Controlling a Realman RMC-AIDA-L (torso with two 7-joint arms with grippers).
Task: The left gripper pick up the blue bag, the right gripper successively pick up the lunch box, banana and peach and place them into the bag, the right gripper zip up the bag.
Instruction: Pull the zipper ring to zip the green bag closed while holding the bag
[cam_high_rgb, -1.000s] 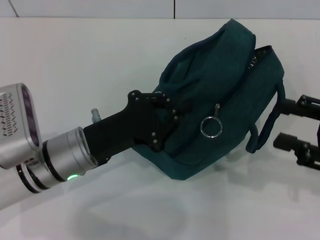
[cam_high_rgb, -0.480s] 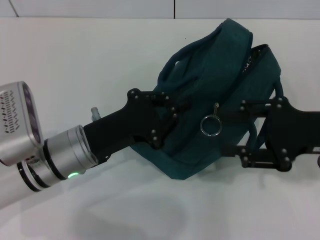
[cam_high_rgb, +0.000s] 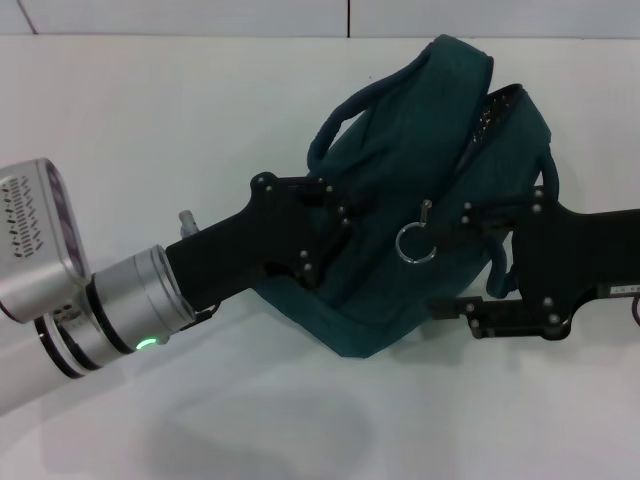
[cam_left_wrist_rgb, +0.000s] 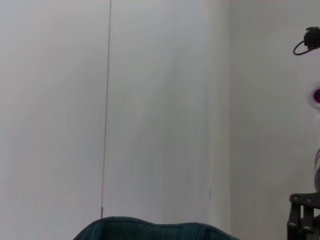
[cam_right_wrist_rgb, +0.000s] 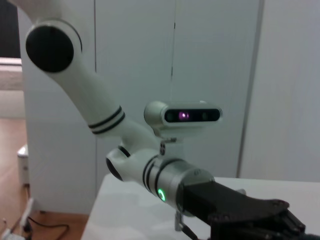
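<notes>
The blue bag (cam_high_rgb: 420, 160) hangs tilted a little above the white table, its metal ring pull (cam_high_rgb: 414, 243) on the side facing me. My left gripper (cam_high_rgb: 335, 240), with the silver wrist and green light, is shut on the bag's left side. My right gripper (cam_high_rgb: 456, 265), all black, comes in from the right with its jaws open. Its upper finger lies just right of the ring pull and its lower finger sits by the bag's lower edge. The bag's top edge shows in the left wrist view (cam_left_wrist_rgb: 150, 230). The lunch box, banana and peach are out of view.
The white table (cam_high_rgb: 150, 120) spreads around the bag, with a wall behind it. A bag handle (cam_high_rgb: 335, 125) loops up at the left. The right wrist view shows my left arm's wrist with its green light (cam_right_wrist_rgb: 161, 194).
My right gripper has moved in from the right edge to the bag, next to the ring pull. The bag has shifted slightly up and to the left in my left gripper.
</notes>
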